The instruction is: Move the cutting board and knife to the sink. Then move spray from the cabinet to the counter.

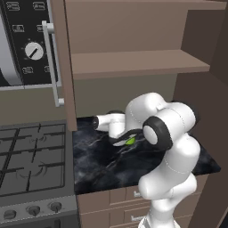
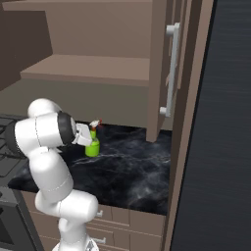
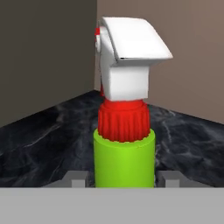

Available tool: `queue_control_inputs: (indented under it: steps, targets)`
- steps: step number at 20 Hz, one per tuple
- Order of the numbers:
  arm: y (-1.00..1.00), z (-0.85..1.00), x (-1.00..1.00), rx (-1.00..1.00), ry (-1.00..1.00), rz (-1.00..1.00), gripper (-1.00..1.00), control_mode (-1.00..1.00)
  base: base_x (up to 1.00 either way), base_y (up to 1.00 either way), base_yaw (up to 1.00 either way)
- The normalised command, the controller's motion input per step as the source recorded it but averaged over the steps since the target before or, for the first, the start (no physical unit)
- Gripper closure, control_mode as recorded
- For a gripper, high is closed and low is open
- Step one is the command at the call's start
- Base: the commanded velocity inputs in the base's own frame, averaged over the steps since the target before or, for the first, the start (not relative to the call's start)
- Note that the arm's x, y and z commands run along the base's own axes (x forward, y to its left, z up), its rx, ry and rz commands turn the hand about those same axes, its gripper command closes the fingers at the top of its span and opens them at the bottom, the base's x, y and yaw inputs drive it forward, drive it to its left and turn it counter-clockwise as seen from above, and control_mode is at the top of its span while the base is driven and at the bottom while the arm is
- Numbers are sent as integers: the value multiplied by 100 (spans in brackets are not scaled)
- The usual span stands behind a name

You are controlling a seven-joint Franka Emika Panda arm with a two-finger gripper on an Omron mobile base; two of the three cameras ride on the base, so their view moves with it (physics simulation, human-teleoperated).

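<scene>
The spray (image 3: 124, 157), a green bottle with a red neck and white nozzle, stands upright on the black marble counter (image 1: 100, 167) below the cabinet's bare shelf (image 1: 133, 62). My gripper (image 3: 125, 180) straddles the bottle high up. Its fingertips (image 3: 78, 180) sit on either side with a narrow gap, so the jaws are open around it. From the right, the spray (image 2: 92, 145) stands just in front of the hand (image 2: 84, 136). From the left, only a green sliver of the spray (image 1: 130, 141) shows behind the arm. The cutting board, knife and sink are out of view.
The cabinet door (image 2: 166, 68) hangs open to the right of the shelf, above the counter (image 2: 132, 171). A gas stove (image 1: 31, 156) adjoins the counter on the left, with a microwave (image 1: 26, 40) above it. A tall dark panel (image 2: 230, 122) bounds the right side.
</scene>
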Motion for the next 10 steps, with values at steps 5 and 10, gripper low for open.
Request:
queue_control_inputs:
  steps: [5, 10]
  targets:
    - [0, -8, -11, 0, -7, -1, -100, -100, 0, 0, 0]
    - [0, 0, 0, 0, -8, 0, -100, -100, 0, 0, 0]
